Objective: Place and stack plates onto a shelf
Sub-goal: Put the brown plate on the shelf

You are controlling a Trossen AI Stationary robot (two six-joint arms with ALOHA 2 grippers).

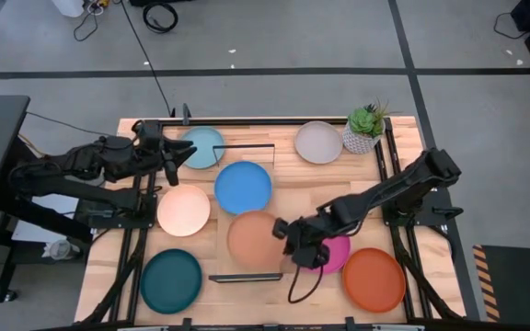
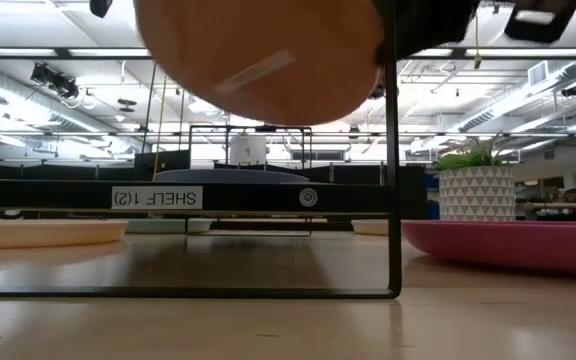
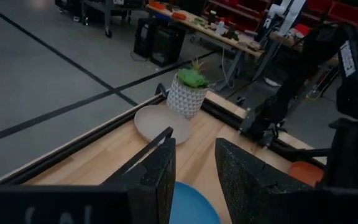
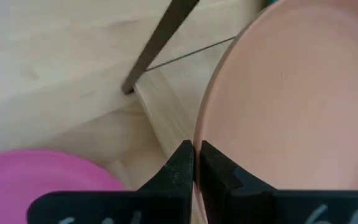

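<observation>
**Eight plates in view from above, the tan one pinched by your right arm**

Seven round, shallow matte plates show from above on your pale wooden table: light blue, blue, peach, dark teal, grey-white, orange and magenta. Your right gripper has its fingers clenched on the rim of the tan plate, over the long pale board of the shelf with its thin black wire frame. Your left gripper waits by the light blue plate, fingers released.

At table height, the tan plate hangs tilted above the shelf board, inside the wire frame; a flat label reads "SHELF 1(2)".

Your left wrist view shows textured dark fingers apart, with the faceted white pot of a green plant just beside the grey-white plate.

Your right wrist view shows the smooth tan rim squeezed between the fingers.
</observation>
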